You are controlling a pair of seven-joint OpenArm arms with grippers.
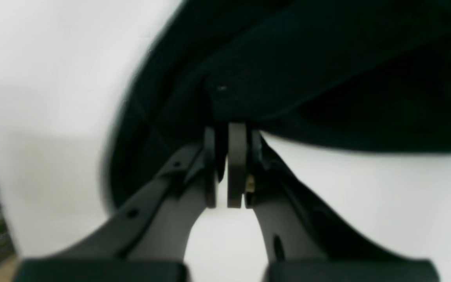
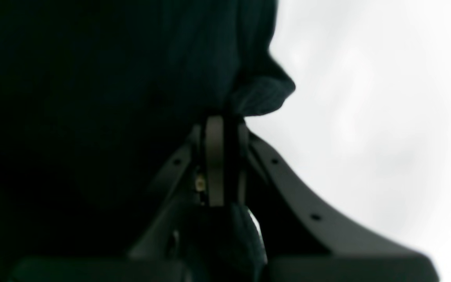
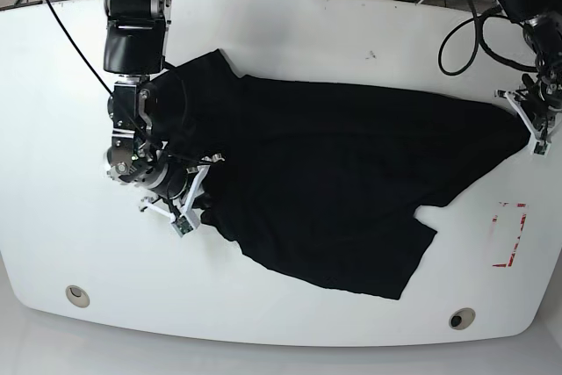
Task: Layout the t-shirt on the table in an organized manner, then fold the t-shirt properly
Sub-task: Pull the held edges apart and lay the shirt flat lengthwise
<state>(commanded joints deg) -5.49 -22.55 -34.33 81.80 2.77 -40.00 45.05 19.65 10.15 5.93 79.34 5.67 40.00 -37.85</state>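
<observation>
The black t-shirt (image 3: 334, 173) lies spread across the middle of the white table (image 3: 307, 32), stretched between both arms, with a sleeve hanging toward the front. My right gripper (image 3: 200, 204) is shut on its left edge. Up close, the right gripper (image 2: 223, 119) pinches a bunched fold of the t-shirt (image 2: 92, 98). At the far right, my left gripper (image 3: 525, 120) is shut on the shirt's pulled-out corner. In the left wrist view, the left gripper (image 1: 231, 127) clamps the hem of the t-shirt (image 1: 307, 58), near a tiny white mark (image 1: 221, 88).
A red dashed rectangle (image 3: 509, 234) is marked at the table's right front. Two grey grommet holes (image 3: 77, 295) (image 3: 462, 317) sit near the front edge. Cables (image 3: 457, 32) trail over the back right corner.
</observation>
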